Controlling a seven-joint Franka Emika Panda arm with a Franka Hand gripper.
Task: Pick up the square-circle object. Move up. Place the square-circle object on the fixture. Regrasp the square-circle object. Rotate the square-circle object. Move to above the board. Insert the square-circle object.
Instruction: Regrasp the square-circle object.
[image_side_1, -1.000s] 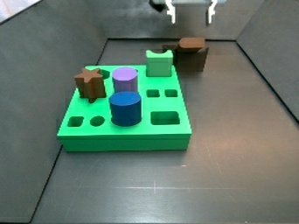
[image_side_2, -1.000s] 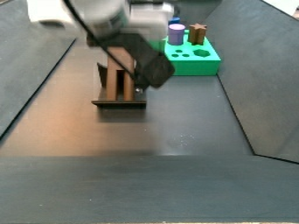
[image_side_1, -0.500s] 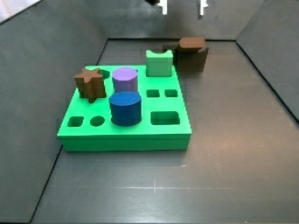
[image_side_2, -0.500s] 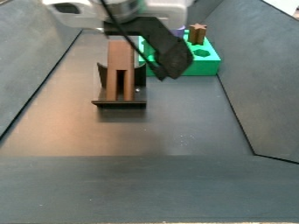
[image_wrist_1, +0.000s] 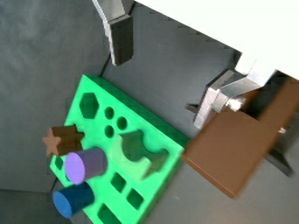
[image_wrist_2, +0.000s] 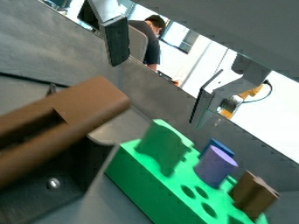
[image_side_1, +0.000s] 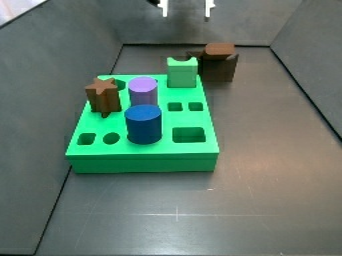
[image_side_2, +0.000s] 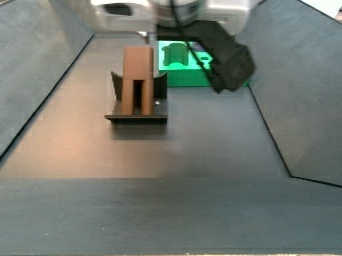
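Gripper (image_side_1: 186, 9) raised at the 12 o'clock edge, fingers spread, nothing held. Slim brown bar-like square-circle object (image_side_2: 136, 76) seen upright on the dark fixture (image_side_2: 138, 116), below.

**Lighting and picture quality**

You have even, diffuse light in both side views, with only soft shadows under the board (image_side_1: 144, 135). The dark floor shows a dull sheen near the fixture (image_side_2: 138, 85). The gripper (image_side_1: 186, 8), at the top edge of a side view, is blurred. In both wrist views the nearest surfaces are soft, and a bright background glares.
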